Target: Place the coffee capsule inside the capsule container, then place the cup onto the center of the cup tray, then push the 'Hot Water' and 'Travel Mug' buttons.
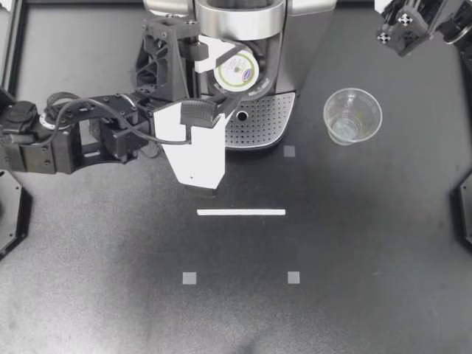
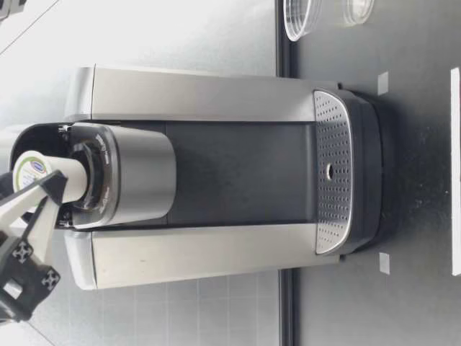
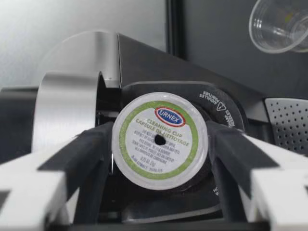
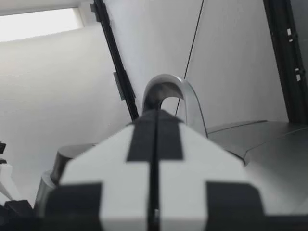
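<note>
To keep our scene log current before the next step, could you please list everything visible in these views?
coffee machine: one, silver and black, at the middle of the table's far edge
capsule container: one, black, open at the machine's top
coffee capsule: one, white lid with green ring, at the container's mouth
cup tray: one, silver, perforated, at the machine's base
cup: one, clear, upright on the table beside the tray, on my right arm's side
tape strip: one, white, in front of the machine
square markers: four, grey, on the table
table: one, black
left gripper: black and white, shut on the coffee capsule
right gripper: shut, holding nothing, by the far right corner
</note>
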